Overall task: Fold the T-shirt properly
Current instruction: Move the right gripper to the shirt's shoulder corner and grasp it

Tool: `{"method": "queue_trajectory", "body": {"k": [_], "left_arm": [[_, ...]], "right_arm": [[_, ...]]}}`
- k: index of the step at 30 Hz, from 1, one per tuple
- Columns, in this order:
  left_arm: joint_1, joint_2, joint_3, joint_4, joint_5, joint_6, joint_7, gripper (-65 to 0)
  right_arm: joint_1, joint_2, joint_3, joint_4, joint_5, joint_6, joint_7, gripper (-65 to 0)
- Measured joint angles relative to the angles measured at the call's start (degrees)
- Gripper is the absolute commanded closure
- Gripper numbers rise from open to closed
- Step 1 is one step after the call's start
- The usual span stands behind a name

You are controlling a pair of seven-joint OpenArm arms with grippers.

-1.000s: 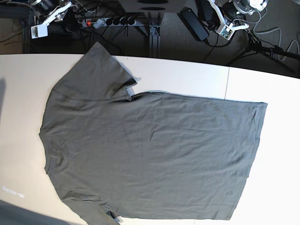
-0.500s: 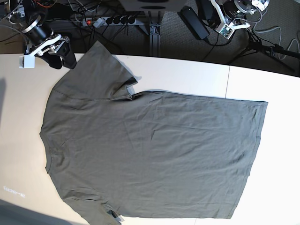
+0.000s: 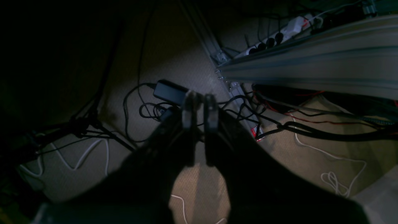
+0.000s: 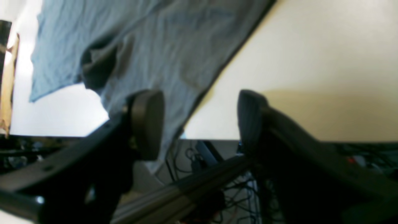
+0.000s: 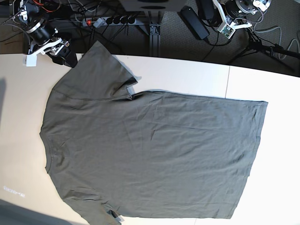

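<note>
The dark grey-olive T-shirt [image 5: 150,154] lies spread flat on the table [image 5: 187,77], neck at the left, hem at the right, one sleeve toward the back left edge. In the right wrist view the T-shirt [image 4: 155,40] looks bluish. My right gripper [image 5: 63,57] hovers at the table's back left edge, just left of that sleeve. It is open and empty [image 4: 199,121], with the sleeve edge between and beyond its fingers. My left gripper [image 5: 226,29] is off the table at the back right. It is shut and empty [image 3: 200,109] over the floor.
Behind the table are a power strip [image 5: 108,21], a black adapter [image 5: 194,23], a metal frame post [image 5: 153,33] and loose cables [image 3: 311,130]. A seam [image 5: 227,84] crosses the table at the right. A small white label [image 5: 11,191] lies at the front left.
My right arm has come down from behind the table to the back left edge beside the sleeve, then edged slightly back. The left arm has barely shifted. The T-shirt has not moved.
</note>
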Motion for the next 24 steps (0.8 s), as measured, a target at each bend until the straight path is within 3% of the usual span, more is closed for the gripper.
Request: {"method": "queue_trajectory", "body": {"k": [10, 24], "left_arm": [[0.00, -0.02, 0.00, 0.00, 0.00, 0.00, 0.57, -7.6], [-0.02, -0.02, 0.00, 0.00, -0.02, 0.00, 1.51, -7.6]], "right_arm": [[0.09, -2.91, -2.97, 0.07, 0.59, 0.00, 0.66, -37.8], [2.29, -10.99, -3.17, 0.15, -1.44, 0.02, 0.76, -37.8]]}}
